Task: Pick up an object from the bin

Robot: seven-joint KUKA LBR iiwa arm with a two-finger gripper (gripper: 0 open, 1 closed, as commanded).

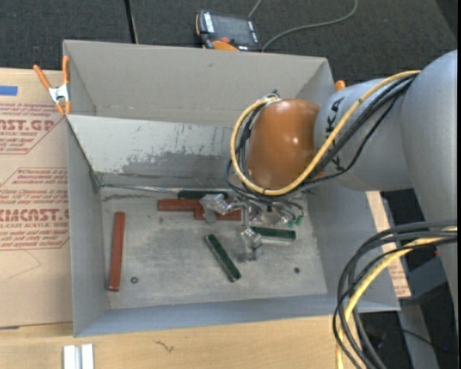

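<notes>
My gripper [250, 238] hangs low over the right half of the bin floor, under the arm's wrist. Just to its left lies a dark green stick [223, 257], slanting toward the front. A second green stick [276, 234] lies level right beside the gripper on its right, partly hidden by it. A red-brown stick [178, 204] lies behind and to the left, its right end under the wrist. Nothing can be seen held.
A long red-brown stick [117, 250] lies upright along the bin's left wall. A short dark green piece [190, 195] sits near the back wall behind the red-brown stick. The arm covers the bin's right back corner.
</notes>
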